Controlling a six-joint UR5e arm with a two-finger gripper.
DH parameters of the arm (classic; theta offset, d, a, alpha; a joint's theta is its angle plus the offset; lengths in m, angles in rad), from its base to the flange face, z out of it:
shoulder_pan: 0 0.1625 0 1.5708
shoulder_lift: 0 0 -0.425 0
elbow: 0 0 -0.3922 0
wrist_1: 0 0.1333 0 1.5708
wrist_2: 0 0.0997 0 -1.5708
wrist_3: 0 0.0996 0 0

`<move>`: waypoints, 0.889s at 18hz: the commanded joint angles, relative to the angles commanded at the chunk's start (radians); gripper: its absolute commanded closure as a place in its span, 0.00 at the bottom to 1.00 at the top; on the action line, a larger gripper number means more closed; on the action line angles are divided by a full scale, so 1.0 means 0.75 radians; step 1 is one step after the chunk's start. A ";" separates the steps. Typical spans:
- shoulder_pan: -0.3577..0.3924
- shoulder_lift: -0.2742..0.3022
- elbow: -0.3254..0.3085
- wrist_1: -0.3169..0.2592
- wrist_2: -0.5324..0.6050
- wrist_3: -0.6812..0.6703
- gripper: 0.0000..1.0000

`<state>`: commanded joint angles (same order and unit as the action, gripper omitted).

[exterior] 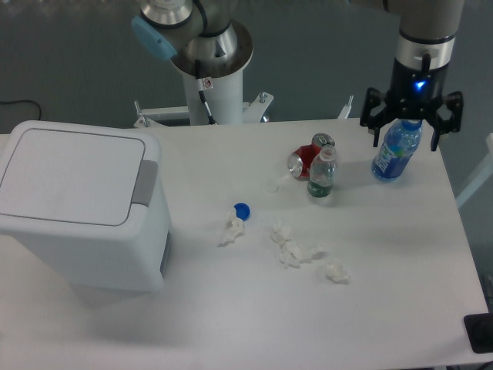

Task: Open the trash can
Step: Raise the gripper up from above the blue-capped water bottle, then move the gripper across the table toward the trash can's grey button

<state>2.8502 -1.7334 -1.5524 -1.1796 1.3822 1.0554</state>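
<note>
Standing at the left end of the bench (pixel 231 316) is the trash can (pixel 77 208), by far the biggest thing I see: a white boxy bin with rounded corners, its flat lid shut and the grey tab on the lid's right edge. My base column (pixel 212 73) rises behind the bench, to the right of the trash can and further back. My gripper (pixel 412 131) hangs well to the right of the trash can, over the far right part of the bench, fingers spread wide and pointing down, with a blue light glowing on the wrist above them. It holds nothing. Just under it stands a blue bottle (pixel 394 150), upright, its top partly hidden by my fingers, so I cannot tell whether they touch it. Between that bottle and the trash can, closer to the bottle, a small clear bottle (pixel 322 176) with a green label stands upright, and a red can (pixel 306 158) lies just behind it, touching or nearly so. Nearer the trash can, about mid-bench, a blue cap (pixel 242 209) lies just above 1 crumpled white tissue (pixel 230 229). To the right of that, 2 more tissue wads lie apart from each other: a larger clump (pixel 293 248) and a small piece (pixel 335 272).
</note>
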 joint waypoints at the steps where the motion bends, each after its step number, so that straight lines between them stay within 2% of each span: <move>1: -0.002 0.002 -0.002 -0.006 0.002 -0.014 0.00; 5: -0.033 0.004 -0.014 -0.006 0.000 -0.212 0.00; 7: -0.090 0.004 -0.014 -0.002 0.004 -0.317 0.00; 11: -0.151 0.004 -0.014 0.004 0.010 -0.382 0.00; 16: -0.223 0.024 -0.002 -0.006 0.014 -0.577 0.00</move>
<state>2.6830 -1.7151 -1.5539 -1.1842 1.3929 0.6229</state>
